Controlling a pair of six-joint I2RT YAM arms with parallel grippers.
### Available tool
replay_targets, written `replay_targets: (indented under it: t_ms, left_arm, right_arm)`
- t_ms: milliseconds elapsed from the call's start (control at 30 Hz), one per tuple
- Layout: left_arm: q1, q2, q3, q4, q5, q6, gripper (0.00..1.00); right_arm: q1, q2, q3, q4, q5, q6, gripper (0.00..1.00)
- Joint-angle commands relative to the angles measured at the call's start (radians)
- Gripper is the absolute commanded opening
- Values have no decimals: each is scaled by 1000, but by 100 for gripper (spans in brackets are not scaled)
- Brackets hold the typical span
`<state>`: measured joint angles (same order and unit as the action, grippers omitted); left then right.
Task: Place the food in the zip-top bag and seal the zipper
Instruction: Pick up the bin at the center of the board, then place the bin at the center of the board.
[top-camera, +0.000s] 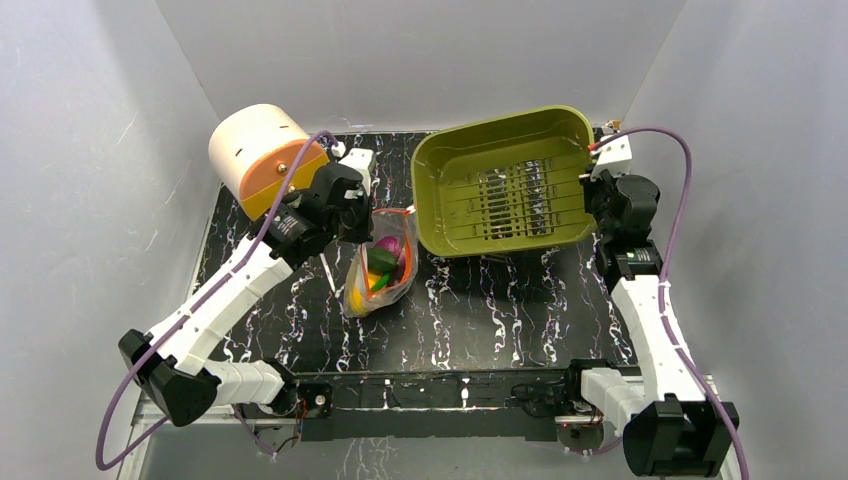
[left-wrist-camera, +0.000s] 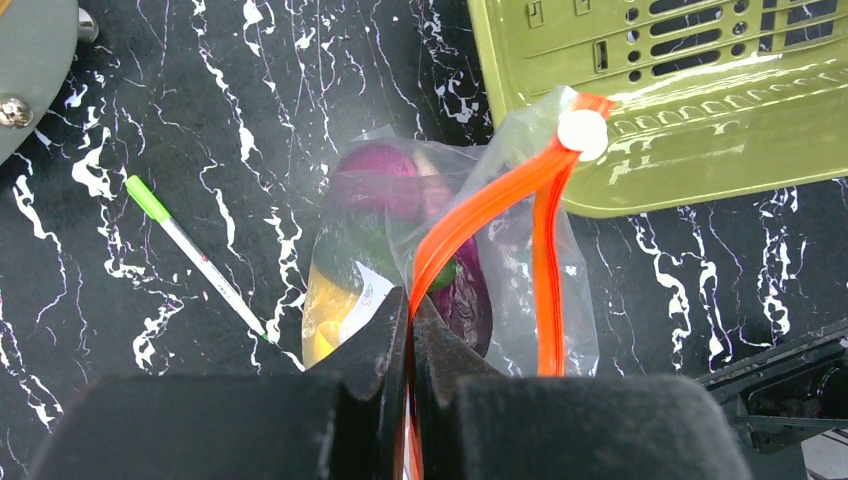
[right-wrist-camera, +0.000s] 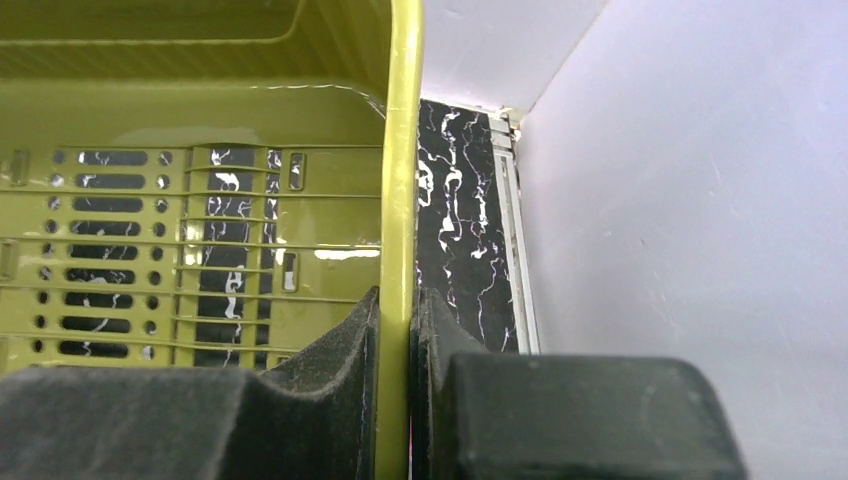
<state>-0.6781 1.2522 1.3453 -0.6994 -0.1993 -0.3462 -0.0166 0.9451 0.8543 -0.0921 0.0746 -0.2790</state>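
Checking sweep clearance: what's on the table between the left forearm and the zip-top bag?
A thin green-tipped white pen, clear of the zip-top bag. Seen in the top view; sharper in the left wrist view.

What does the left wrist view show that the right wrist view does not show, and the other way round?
Only the left wrist view: the left gripper shut on the orange zipper of the clear bag, the toy food inside it, the white slider, and a thin white stick with a green tip.
Only the right wrist view: the right gripper shut on the rim of the basket, and the white wall.
Both: the olive-green basket and the black marbled table.
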Motion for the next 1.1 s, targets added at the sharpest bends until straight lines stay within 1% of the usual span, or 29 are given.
replay_targets:
  t_ms: [0,133,267,333,433,500,600,633,700,833,967,1067]
  left_arm:
    - [-1,-38,-21,29,-6,28,0]
    - [-1,-49,-22,20,-24,45,0]
    - [-1,-60,-36,28,-41,59,0]
    - [0,-58,-33,30,-40,66,0]
    - [3,-50,-22,33,-34,69,0]
    - [6,-39,-6,33,-25,71,0]
    - [8,-26,17,39,-18,80,0]
    - [8,-23,24,40,-15,81,0]
    - [8,-14,36,40,-11,82,0]
    - [8,-8,55,39,-2,76,0]
    - [8,-7,55,49,18,65,0]
    - [8,-4,60,49,34,59,0]
  right_arm:
    - [-13,64,44,157,-123,-124,0]
    - [-17,101,75,175,-181,-172,0]
    - [-21,117,92,176,-153,-191,0]
    - [-28,122,87,179,-110,-150,0]
    - [-34,119,50,208,-89,-25,0]
    - [-35,132,65,155,-34,45,0]
    - [-41,166,114,24,150,148,0]
    - [-47,170,120,-13,188,183,0]
    - [-58,161,121,-78,225,229,0]
    - [-102,125,96,-174,362,336,0]
    - [-219,82,54,-249,391,443,0]
    - [-280,64,43,-308,430,506,0]
